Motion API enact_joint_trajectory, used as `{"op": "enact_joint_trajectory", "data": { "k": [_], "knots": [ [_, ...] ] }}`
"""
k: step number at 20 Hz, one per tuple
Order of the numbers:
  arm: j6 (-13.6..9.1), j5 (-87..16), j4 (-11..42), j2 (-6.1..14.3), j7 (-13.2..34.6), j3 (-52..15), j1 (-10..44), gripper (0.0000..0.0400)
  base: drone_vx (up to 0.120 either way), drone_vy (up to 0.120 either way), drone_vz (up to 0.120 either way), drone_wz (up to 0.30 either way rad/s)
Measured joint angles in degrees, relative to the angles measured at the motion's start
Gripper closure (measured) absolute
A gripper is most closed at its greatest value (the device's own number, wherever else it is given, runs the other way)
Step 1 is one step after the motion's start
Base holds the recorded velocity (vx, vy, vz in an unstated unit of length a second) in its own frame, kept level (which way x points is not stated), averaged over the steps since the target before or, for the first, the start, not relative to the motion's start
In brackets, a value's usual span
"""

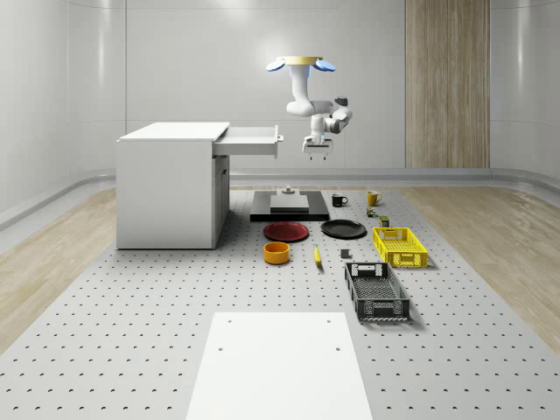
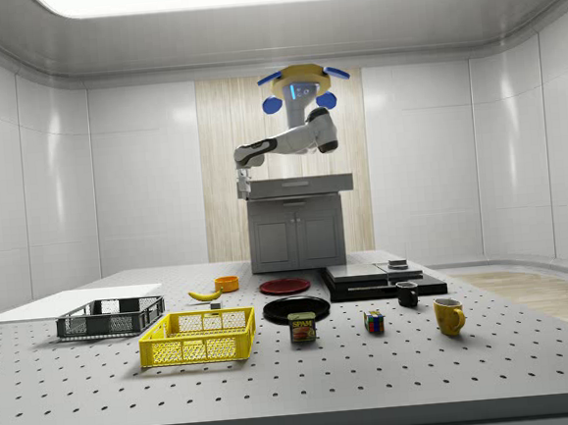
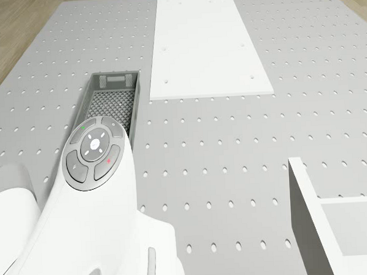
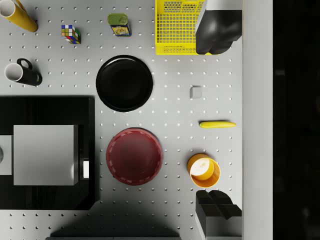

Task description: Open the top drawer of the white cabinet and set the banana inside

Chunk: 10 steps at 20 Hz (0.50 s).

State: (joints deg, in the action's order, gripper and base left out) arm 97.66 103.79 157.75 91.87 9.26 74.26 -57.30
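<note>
Drone [image 1: 301, 64] hovering high over the table [image 1: 131, 350], just off the front of the white cabinet's [image 1: 171, 188] pulled-out top drawer [image 1: 249, 140]. Gripper [image 1: 316, 149] hanging empty beside the drawer front, fingers [image 4: 217, 30] spread apart. Banana [image 4: 217, 124] lying on the table below, between orange bowl [image 4: 204, 170] and yellow basket [image 4: 177, 25].

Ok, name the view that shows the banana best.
The wrist view: the banana lies unobstructed on the table, seen from above. The whole-scene view shows it end-on as a thin sliver; the side view shows it far off beside the orange bowl.
</note>
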Motion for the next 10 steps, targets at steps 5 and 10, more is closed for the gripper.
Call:
{"op": "enact_joint_trajectory", "data": {
  "k": [5, 10],
  "knots": [
    [-0.05, 0.02, 0.00, -0.05, 0.01, 0.00, 0.01, 0.0000, 0.120, 0.000, 0.000, 0.000],
    [-0.09, 0.04, 0.00, -0.09, 0.02, 0.00, 0.03, 0.0000, 0.120, 0.000, -0.120, 0.000]
  ]
}}
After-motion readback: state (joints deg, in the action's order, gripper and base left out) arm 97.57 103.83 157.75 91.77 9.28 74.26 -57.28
